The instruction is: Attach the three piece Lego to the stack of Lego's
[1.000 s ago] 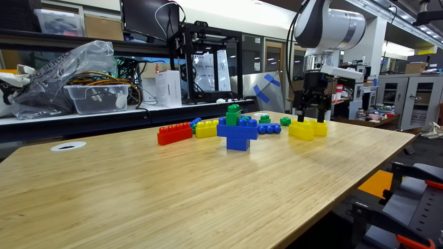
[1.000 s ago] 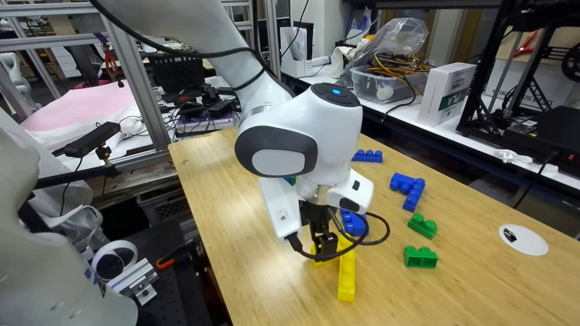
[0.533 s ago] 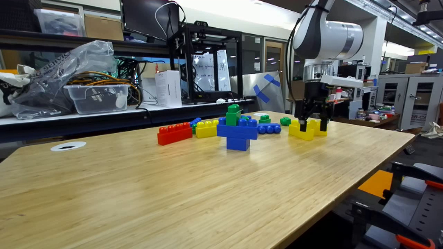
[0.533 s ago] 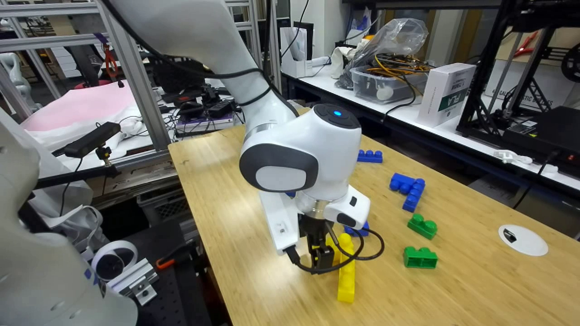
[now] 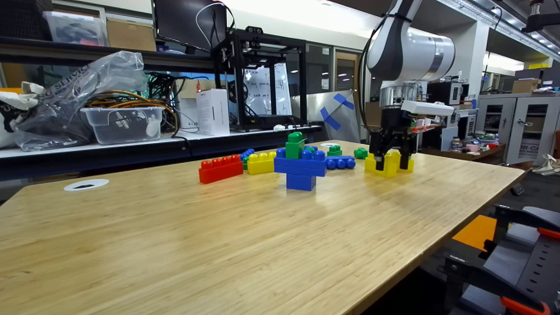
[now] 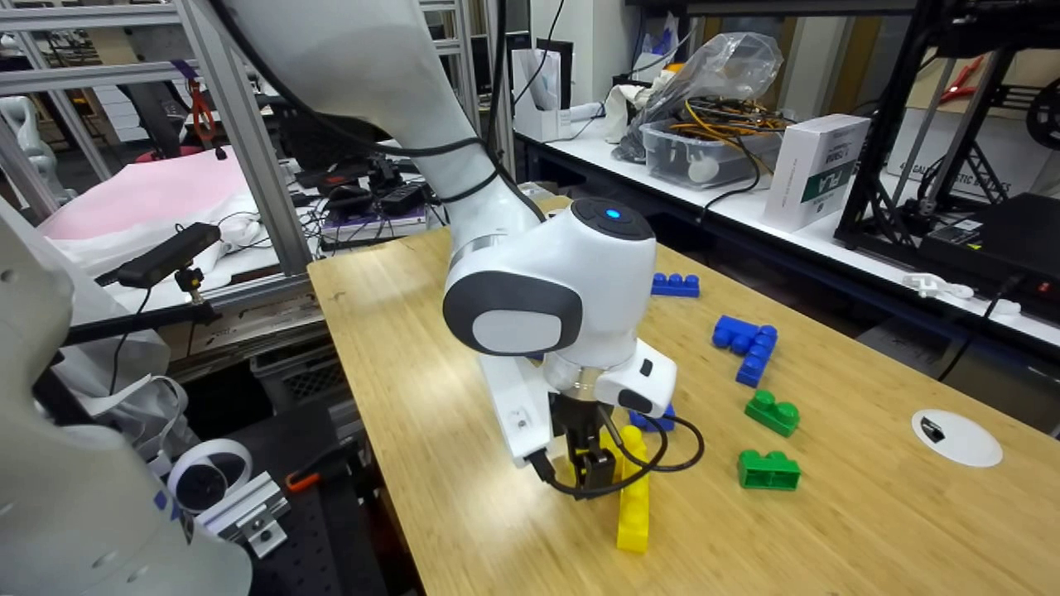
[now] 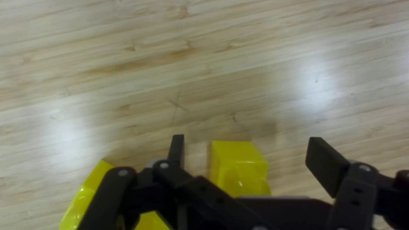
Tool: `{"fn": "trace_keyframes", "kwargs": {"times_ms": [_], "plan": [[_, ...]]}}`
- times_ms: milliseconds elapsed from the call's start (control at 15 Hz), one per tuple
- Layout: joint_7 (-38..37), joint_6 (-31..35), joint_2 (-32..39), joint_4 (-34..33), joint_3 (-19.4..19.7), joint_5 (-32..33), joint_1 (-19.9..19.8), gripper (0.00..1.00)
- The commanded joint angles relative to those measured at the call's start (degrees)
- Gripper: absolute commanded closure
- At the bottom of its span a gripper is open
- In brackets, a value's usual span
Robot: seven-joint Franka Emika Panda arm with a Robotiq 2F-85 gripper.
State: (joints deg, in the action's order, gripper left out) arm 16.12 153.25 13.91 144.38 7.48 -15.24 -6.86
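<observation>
The three piece Lego, a yellow cluster (image 5: pixel 391 169), stands on the table; in an exterior view its long bar (image 6: pixel 633 513) extends beside the gripper. My gripper (image 5: pixel 392 163) is low at the cluster with its fingers spread apart. In the wrist view the gripper (image 7: pixel 247 153) is open, with a yellow stub (image 7: pixel 238 166) between its fingers, nearer the left one, and a gap on both sides. Another yellow part (image 7: pixel 81 198) lies outside the left finger. The stack of Lego's, blue bricks (image 5: pixel 299 167) with a green one on top, stands apart; the arm mostly hides it in an exterior view.
A red brick row (image 5: pixel 221 169) and a lone yellow brick (image 5: pixel 261 163) stand beyond the stack. Green bricks (image 6: pixel 768 472) and joined blue bricks (image 6: pixel 752 352) lie on the table. A shelf with a white box (image 6: pixel 816 172) runs along one side.
My gripper has come down from above the yellow cluster to beside its stub, then shifted slightly left in an exterior view. The bricks have not visibly moved.
</observation>
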Motion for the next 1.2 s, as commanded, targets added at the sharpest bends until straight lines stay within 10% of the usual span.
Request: {"fn": "trace_keyframes", "kwargs": {"times_ms": [0, 533, 1133], "plan": [[-1.3, 1.4, 0.5, -0.2, -1.4, 1.5, -1.7, 0.34], [-1.6, 1.2, -0.1, 0.1, -1.1, 3.2, -1.4, 0.89], [1.7, -2.6, -16.4, 6.1, -1.0, 20.2, 0.8, 0.89]]}}
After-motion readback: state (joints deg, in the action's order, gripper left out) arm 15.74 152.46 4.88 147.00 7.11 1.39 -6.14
